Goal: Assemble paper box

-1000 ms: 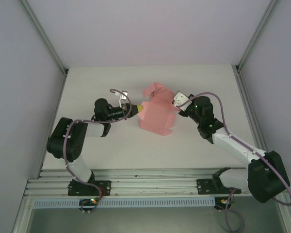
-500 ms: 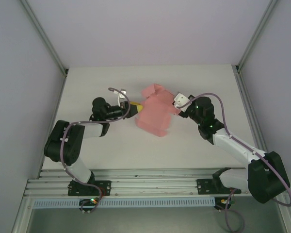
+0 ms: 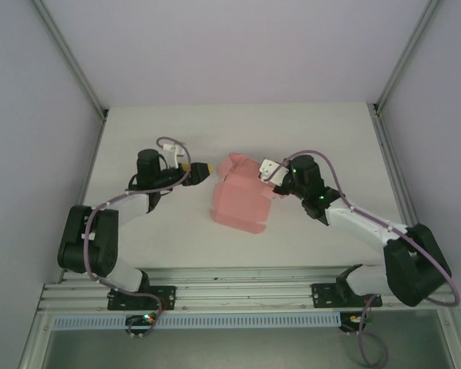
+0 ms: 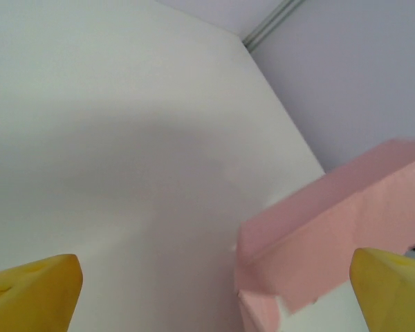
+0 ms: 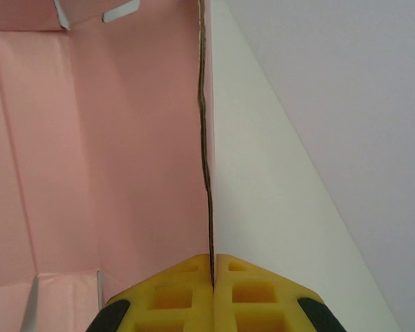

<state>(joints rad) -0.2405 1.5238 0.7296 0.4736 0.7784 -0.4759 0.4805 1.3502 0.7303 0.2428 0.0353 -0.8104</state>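
Lab enclosure, aluminium frame, white table

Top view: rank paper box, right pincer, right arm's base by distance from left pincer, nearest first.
From the open left pincer:
1. paper box, just to its right.
2. right pincer, shut on the box's right wall.
3. right arm's base, bottom right of the view.

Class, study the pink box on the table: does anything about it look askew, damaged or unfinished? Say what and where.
The paper box lies skewed to the table edges, its far-end flaps standing loose, not tucked in. The right gripper pinches one wall's edge; the left gripper is open, clear of it. No tear shows.
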